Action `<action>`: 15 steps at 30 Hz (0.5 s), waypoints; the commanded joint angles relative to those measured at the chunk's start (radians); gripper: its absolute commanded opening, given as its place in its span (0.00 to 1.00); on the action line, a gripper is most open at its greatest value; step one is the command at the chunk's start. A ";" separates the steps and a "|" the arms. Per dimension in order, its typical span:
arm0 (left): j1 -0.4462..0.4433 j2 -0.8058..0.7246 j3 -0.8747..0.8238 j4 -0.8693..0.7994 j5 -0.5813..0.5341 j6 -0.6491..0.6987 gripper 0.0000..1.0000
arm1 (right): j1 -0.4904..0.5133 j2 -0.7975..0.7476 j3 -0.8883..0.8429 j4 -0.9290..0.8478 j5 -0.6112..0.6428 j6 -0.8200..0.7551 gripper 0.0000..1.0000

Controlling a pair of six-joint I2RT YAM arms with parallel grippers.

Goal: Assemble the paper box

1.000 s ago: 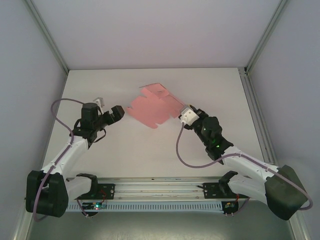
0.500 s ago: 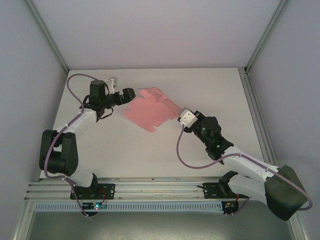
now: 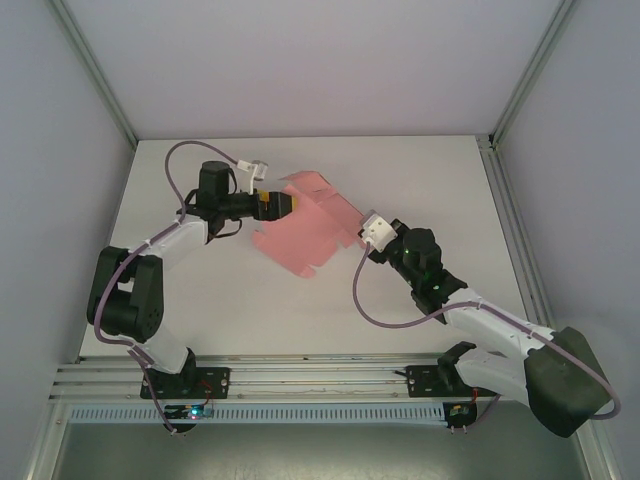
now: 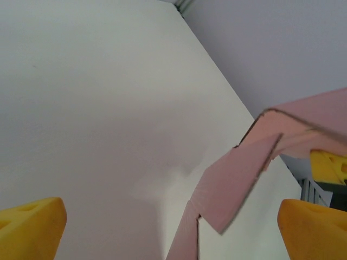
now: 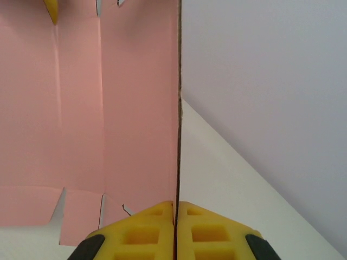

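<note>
The paper box, a flat pink die-cut sheet partly raised off the white table, looks light, floppy and easily creased, so the right gripper pinches its right edge panel while the left gripper, jaws wide, meets the far-left flap.

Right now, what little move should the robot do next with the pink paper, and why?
Probably close the left gripper: it is open with a flap of the paper box between its fingers, while the right gripper pinches another edge.
</note>
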 commanded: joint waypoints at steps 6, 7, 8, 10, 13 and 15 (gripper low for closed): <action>-0.027 -0.006 0.026 -0.033 -0.080 0.048 0.95 | -0.014 -0.009 0.032 -0.004 -0.032 0.034 0.08; -0.027 -0.028 0.004 -0.029 -0.091 0.055 1.00 | -0.020 -0.010 0.033 -0.005 -0.028 0.036 0.08; -0.028 -0.052 -0.014 -0.042 -0.116 0.063 1.00 | -0.025 -0.012 0.034 -0.007 -0.030 0.041 0.08; -0.027 -0.109 -0.048 -0.094 -0.203 0.077 1.00 | -0.033 -0.015 0.036 -0.009 -0.041 0.048 0.08; -0.021 -0.193 -0.090 -0.198 -0.417 0.058 1.00 | -0.040 -0.015 0.042 -0.016 -0.051 0.054 0.08; 0.004 -0.237 -0.121 -0.210 -0.513 0.016 1.00 | -0.042 -0.014 0.044 -0.021 -0.060 0.054 0.08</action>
